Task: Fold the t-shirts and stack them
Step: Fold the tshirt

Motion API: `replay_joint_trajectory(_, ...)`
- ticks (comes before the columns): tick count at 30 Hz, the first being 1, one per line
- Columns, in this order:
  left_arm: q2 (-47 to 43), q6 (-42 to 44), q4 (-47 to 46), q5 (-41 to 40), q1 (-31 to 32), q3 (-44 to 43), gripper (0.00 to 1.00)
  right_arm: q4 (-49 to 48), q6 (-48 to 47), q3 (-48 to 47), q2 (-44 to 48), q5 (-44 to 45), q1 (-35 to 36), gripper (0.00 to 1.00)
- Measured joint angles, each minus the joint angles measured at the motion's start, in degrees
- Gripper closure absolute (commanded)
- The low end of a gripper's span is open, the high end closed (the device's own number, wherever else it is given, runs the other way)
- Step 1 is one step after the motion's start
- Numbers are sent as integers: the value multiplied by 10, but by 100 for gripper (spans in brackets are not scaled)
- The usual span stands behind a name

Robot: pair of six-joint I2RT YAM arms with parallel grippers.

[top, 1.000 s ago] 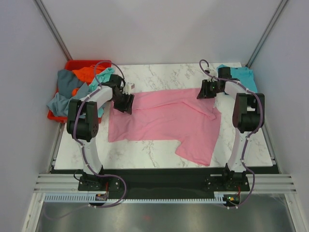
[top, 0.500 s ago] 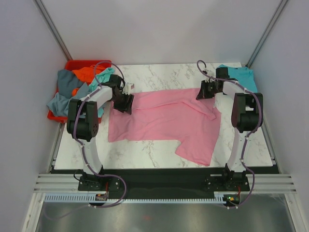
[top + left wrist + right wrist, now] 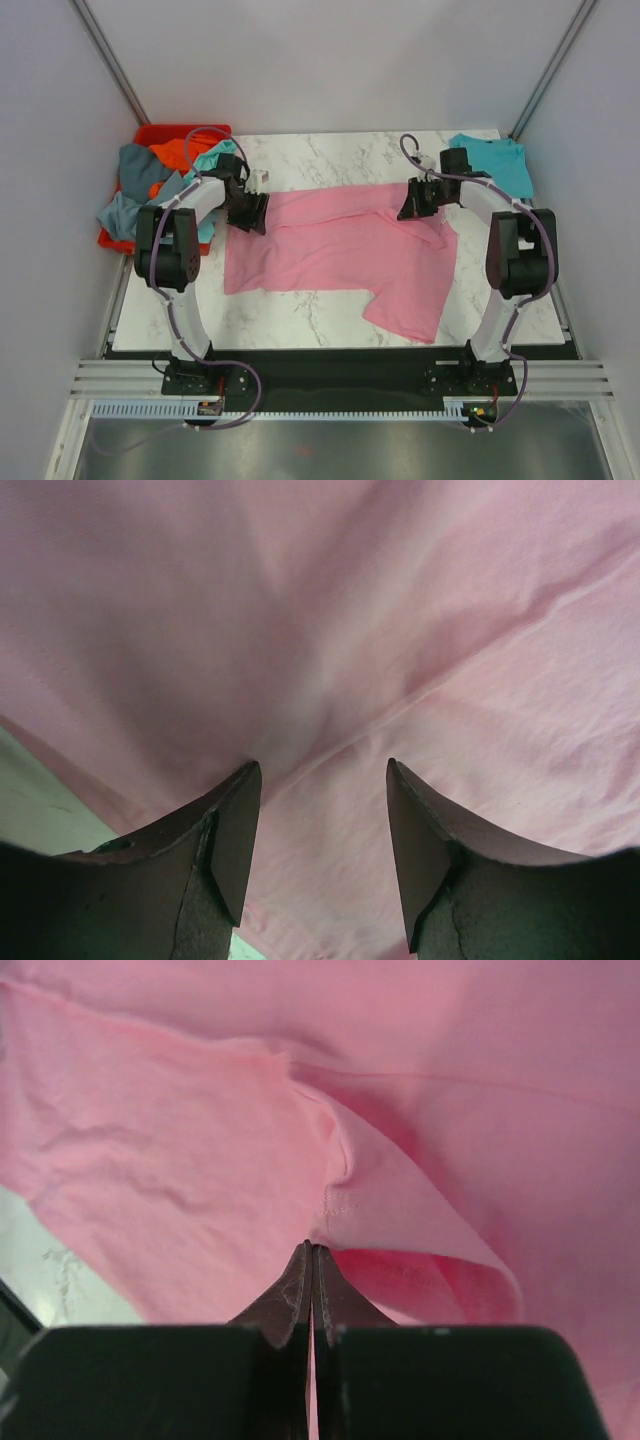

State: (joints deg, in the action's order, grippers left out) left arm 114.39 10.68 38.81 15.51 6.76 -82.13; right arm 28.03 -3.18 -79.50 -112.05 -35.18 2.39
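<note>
Pinching a fold of the pink t-shirt point(image 3: 330, 250), our right gripper point(image 3: 311, 1248) sits fully closed at the shirt's upper right; our left gripper point(image 3: 322, 770) hangs half-open over its upper-left edge, clasping nothing. We see the shirt spread mid-frame.

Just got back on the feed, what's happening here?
Two robot arms are working on a pink t-shirt spread on the table. The right end effector is shut on a fold near its far right corner; the left end effector hangs open over its far left edge. A teal t-shirt lies at the table's far right corner, and other t-shirts are heaped in the red bin at far left.
</note>
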Motion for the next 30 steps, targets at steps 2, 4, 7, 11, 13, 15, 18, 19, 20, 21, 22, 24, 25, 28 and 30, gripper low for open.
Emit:
replay_joint_trajectory(2, 0, -1, 0, 0, -5, 0, 40, 2, 7, 30, 37, -8, 22, 96)
replay_joint_trajectory(4, 0, -2, 0, 0, -10, 0, 40, 2, 15, 50, 63, -16, 45, 85)
replay_joint_trajectory(7, 0, -2, 0, 0, -13, 0, 40, 0, 27, 65, 78, -29, 71, 78)
replay_joint_trajectory(11, 0, -2, 0, 1, -13, -1, 40, 2, 41, 76, 89, -35, 72, 70)
replay_joint_trajectory(13, 0, -2, 0, 1, -13, -4, 40, 4, 46, 77, 101, -29, 67, 67)
replay_joint_trajectory(15, 0, -2, 0, 0, -13, -11, 40, 4, 47, 72, 111, -19, 60, 64)
replay_joint_trajectory(18, 0, -2, 1, -2, -13, -23, 39, 2, 49, 43, 104, -8, 41, 62)
replay_joint_trajectory(19, 0, -2, 1, -4, -13, -27, 39, 2, 50, 26, 94, -5, 29, 61)
replay_joint_trajectory(20, 0, -2, 1, -6, -13, -31, 39, -2, 51, 6, 80, -3, 17, 61)
replay_joint_trajectory(21, 0, -2, 3, -11, -13, -35, 39, -5, 51, -14, 61, 0, 5, 60)
replay_joint_trajectory(22, 0, -2, 5, -19, -13, -40, 39, -10, 51, -35, 42, 4, -7, 60)
replay_joint_trajectory(24, 4, -1, 14, -39, -13, -57, 38, -16, 50, -75, -7, 16, -28, 59)
replay_joint_trajectory(25, 8, 0, 18, -52, -13, -68, 38, -18, 50, -88, -24, 21, -39, 59)
replay_joint_trajectory(28, 27, 4, 26, -92, -13, -105, 35, -20, 49, -135, -85, 38, -64, 59)
replay_joint_trajectory(30, 38, 8, 27, -111, -13, -119, 33, -19, 49, -160, -117, 52, -77, 59)
